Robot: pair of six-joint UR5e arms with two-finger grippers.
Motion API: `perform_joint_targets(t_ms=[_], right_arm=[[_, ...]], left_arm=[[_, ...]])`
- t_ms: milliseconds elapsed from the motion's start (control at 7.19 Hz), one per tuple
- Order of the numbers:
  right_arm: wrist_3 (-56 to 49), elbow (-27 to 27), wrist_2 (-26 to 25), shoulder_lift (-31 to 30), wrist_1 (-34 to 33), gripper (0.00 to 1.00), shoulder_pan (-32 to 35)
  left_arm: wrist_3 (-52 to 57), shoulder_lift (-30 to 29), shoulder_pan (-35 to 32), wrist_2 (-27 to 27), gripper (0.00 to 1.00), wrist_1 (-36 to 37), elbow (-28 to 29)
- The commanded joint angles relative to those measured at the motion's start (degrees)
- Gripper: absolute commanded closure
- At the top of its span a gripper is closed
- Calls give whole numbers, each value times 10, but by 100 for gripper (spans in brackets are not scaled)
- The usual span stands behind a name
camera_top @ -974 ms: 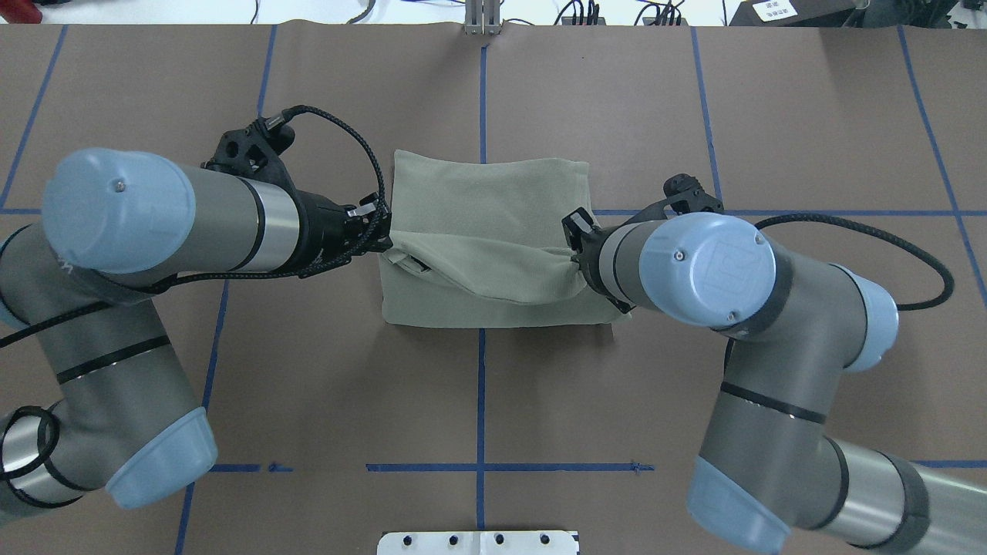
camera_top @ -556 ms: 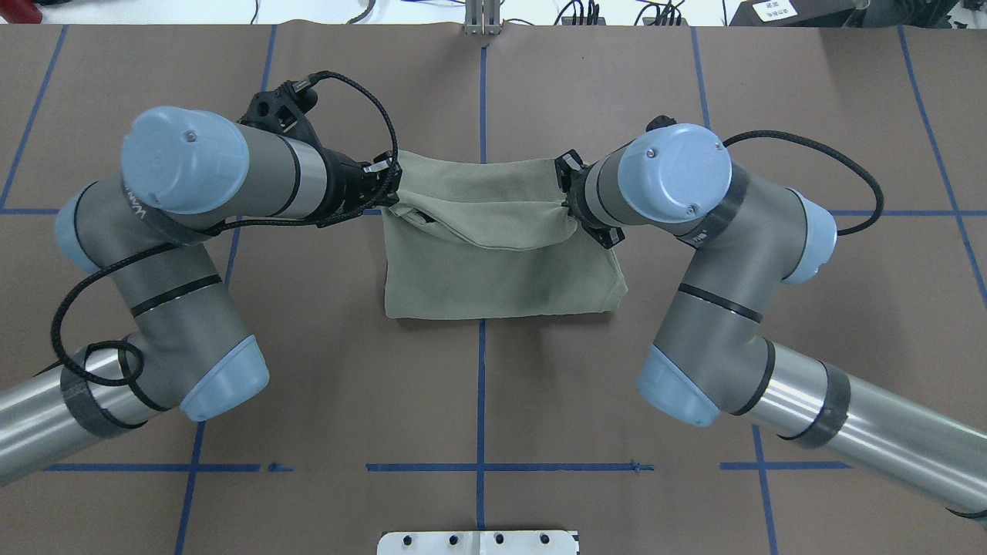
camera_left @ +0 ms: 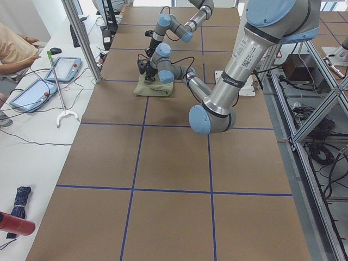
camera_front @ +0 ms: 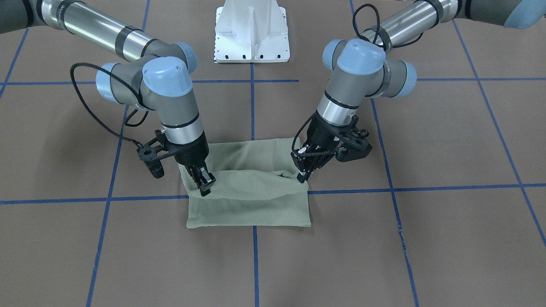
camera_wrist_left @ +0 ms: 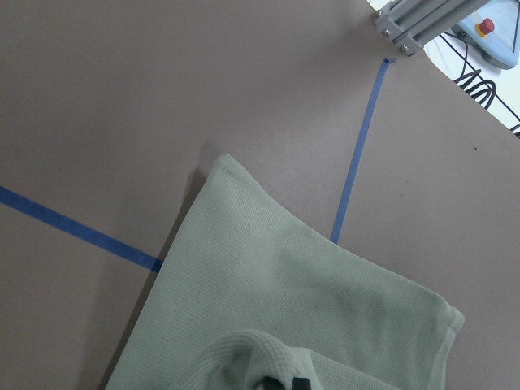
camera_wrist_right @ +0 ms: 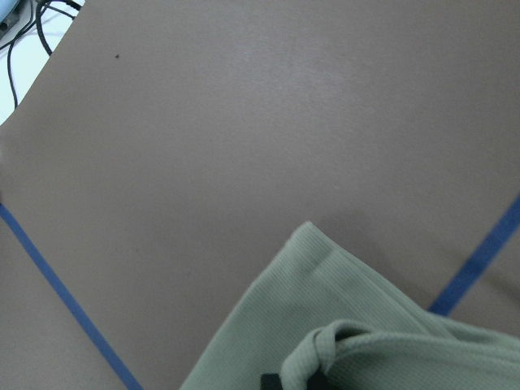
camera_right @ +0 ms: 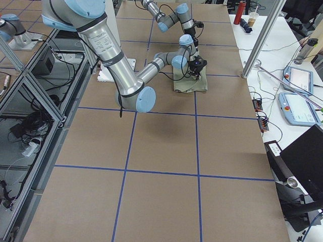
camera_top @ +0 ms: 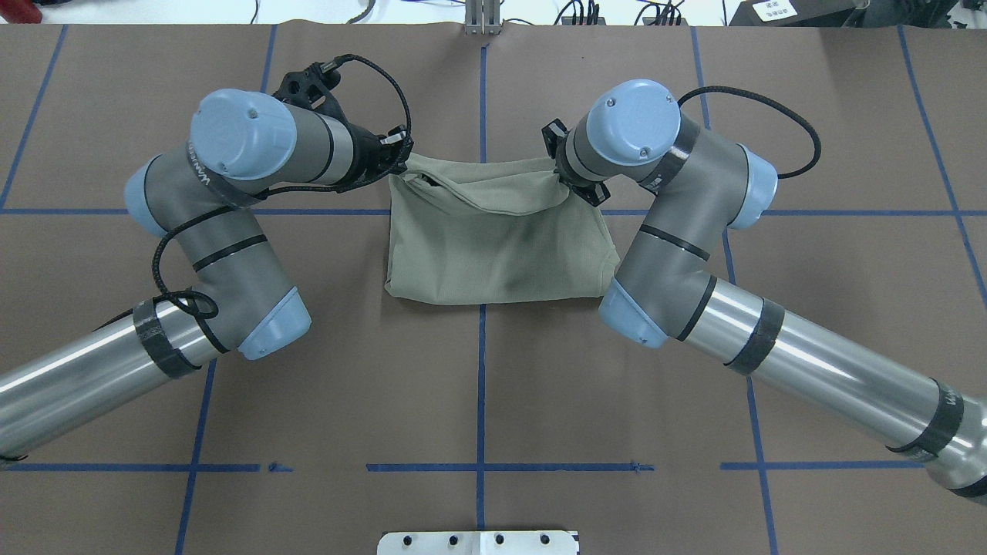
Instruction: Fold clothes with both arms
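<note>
My black two-finger left gripper point(camera_front: 303, 175) and right gripper point(camera_front: 204, 186) were each pinched shut on one end of the lifted edge of the pale sage-green knit shirt point(camera_top: 493, 254). The shirt lay as a folded rectangle in the middle of the brown paper-covered table point(camera_top: 810, 308), its raised flap sagging between the two grips near the far edge. To land the fold cleanly, I judged I should carry both ends level and in step, set them square on that far edge, then release together.
</note>
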Motion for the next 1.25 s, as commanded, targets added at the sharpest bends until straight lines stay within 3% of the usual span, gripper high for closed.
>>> perform_joint_targets(t_ms=[0,417,835,974,1113], right_arm=[[-203,-107,36,54,20,0,58],[-297,-116,60,52,20,0,105],[-358,-58,91,-7,20,0,114],[-336,-33,85,-9,21,11,81],[-267,-16,76,-3,22,87,51]], left_arm=[[66,-30,-36,35,42,-84,111],[84,-22,-47,29,42,-86,104],[212,35,-58,4,41,-81,37],[215,41,-73,-27,41,-77,18],[218,55,-97,-66,42,-78,17]])
